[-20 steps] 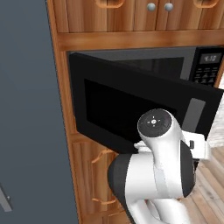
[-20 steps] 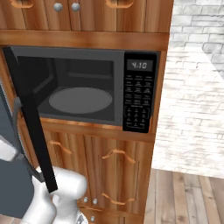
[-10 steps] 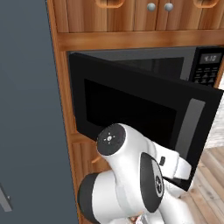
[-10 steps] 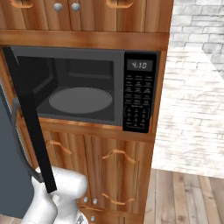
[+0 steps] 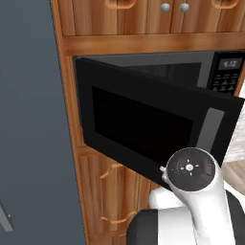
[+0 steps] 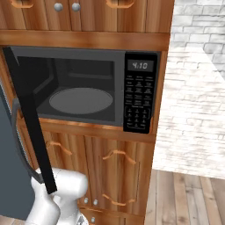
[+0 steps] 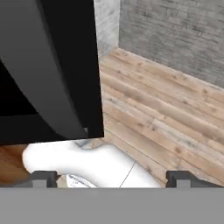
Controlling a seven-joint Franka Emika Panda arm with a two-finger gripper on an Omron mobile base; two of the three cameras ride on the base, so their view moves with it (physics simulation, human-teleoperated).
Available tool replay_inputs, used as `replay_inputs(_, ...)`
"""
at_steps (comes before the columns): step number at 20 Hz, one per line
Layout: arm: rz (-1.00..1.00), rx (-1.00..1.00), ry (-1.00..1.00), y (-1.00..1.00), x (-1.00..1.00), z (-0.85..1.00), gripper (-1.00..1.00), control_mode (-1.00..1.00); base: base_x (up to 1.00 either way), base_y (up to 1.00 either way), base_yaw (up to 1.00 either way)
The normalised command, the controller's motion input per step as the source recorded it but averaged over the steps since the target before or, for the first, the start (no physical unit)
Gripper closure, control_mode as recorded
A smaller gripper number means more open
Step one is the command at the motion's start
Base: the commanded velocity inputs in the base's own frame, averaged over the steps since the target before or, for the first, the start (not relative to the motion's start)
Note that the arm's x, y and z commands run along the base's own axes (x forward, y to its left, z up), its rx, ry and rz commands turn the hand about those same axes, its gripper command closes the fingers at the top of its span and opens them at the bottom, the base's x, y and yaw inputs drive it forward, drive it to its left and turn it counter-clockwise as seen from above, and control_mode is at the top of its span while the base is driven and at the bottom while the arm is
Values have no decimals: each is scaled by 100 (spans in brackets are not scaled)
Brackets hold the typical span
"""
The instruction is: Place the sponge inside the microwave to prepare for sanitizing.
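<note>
The black microwave stands open in the wooden cabinet wall. Its grey inside holds a bare round turntable. Its door is swung out to the left, with the grey handle at its free edge. In the right base view the door is seen edge-on. In the hand view my gripper is open, fingertips wide apart with nothing between them, just below the door's dark lower corner. The sponge is out of view.
A tall grey fridge fills the left side, close to the open door. Wooden cabinet doors sit under the microwave. Plank floor and a pale brick wall lie to the right.
The arm's round joint swung left in front of the door, then back right and lower. The microwave and its door have not moved.
</note>
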Motion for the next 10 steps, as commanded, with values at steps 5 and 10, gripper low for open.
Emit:
replay_inputs(5,22,64,-8,-100,-19,21,-100,-100,0,0,0)
replay_inputs(10,29,67,-5,-92,-19,9,-100,-100,0,0,0)
